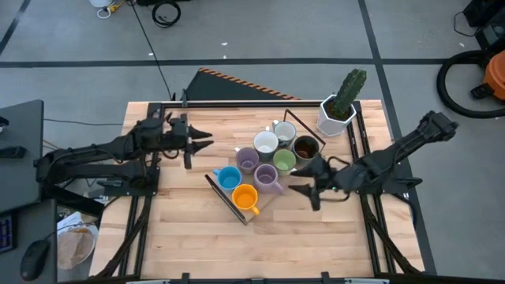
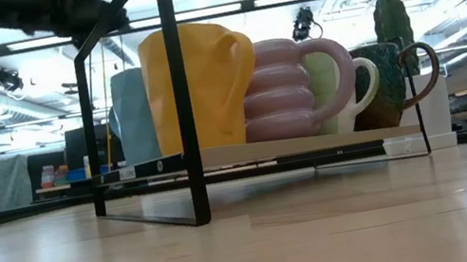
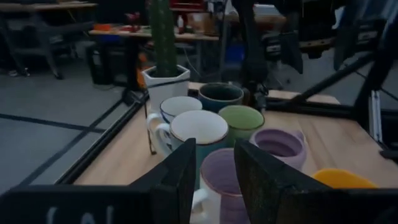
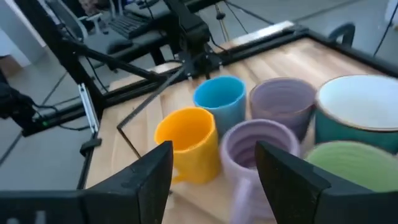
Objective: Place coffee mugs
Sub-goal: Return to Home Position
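Mugs crowd the low black-framed shelf [image 1: 223,196] in the middle of the counter [image 1: 189,237], touching or nearly so. We see the orange mug [image 1: 245,197] nearest, the blue mug [image 1: 229,177] and a lavender mug [image 1: 267,178] behind it, then a second purple mug [image 1: 247,160], the green mug [image 1: 284,162], the white mug [image 1: 266,142], the dark brown mug [image 1: 305,147] and the grey mug [image 1: 284,131] farthest. Left of the shelf, the left pincer [image 1: 207,142] hovers with fingers parted, holding nothing; right of it, the right pincer [image 1: 304,192] is likewise spread and empty. A potted cactus [image 1: 338,110] stands at the far right.
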